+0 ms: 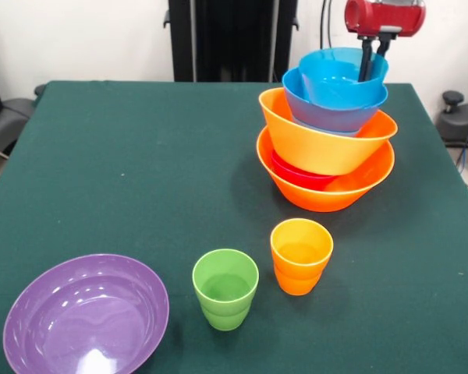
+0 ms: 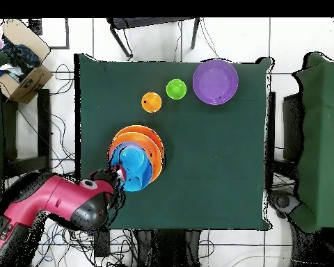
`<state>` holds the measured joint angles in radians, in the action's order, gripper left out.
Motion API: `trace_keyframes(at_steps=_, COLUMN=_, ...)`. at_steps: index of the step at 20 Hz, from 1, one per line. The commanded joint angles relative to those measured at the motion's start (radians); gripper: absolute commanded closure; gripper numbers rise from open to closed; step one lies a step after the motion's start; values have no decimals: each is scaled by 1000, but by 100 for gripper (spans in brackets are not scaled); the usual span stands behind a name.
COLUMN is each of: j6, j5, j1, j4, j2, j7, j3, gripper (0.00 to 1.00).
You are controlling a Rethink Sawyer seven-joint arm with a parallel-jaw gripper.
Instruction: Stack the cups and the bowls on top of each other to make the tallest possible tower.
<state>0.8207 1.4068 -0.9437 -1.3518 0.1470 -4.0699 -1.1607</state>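
Front view is showing you a tower point(image 1: 325, 148) at upper right: two orange bowls, one red, two or three blue, loosely stacked. Gripper point(image 1: 372, 58) is reaching into the top blue bowl point(image 1: 342, 76), closed on its rim. Purple bowl point(image 1: 86, 315), green cup point(image 1: 225, 289) and orange cup point(image 1: 301, 255) are standing along the bottom.

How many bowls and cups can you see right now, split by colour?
Orange bowls: 2
Blue bowls: 2 clearly showing; more may be nested out of sight
Red bowl: 1
Purple bowl: 1
Green cup: 1
Orange cup: 1
Total visible: 8
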Motion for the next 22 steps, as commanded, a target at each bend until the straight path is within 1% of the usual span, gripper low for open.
trace_keyframes(at_steps=1, j6=62, j5=48, j1=-29, j4=-39, j2=36, j7=-124, j3=194, gripper=100)
trace_keyframes(at_steps=3, j6=82, j5=67, j1=-36, j4=-45, j2=38, j7=-158, j3=190, gripper=100)
trace_keyframes(at_steps=7, j6=97, j5=87, j1=-43, j4=-51, j2=23, j7=-144, j3=196, gripper=100)
trace_keyframes(at_steps=9, j6=100, j5=94, j1=-45, j4=-54, j2=22, j7=-157, j3=197, gripper=100)
trace_keyframes(at_steps=18, j6=73, j5=90, j1=-40, j4=-35, j2=25, j7=-146, j3=205, gripper=100)
trace_keyframes(at_steps=22, j6=70, j5=92, j1=-41, j4=-29, j2=34, j7=-177, j3=200, gripper=100)
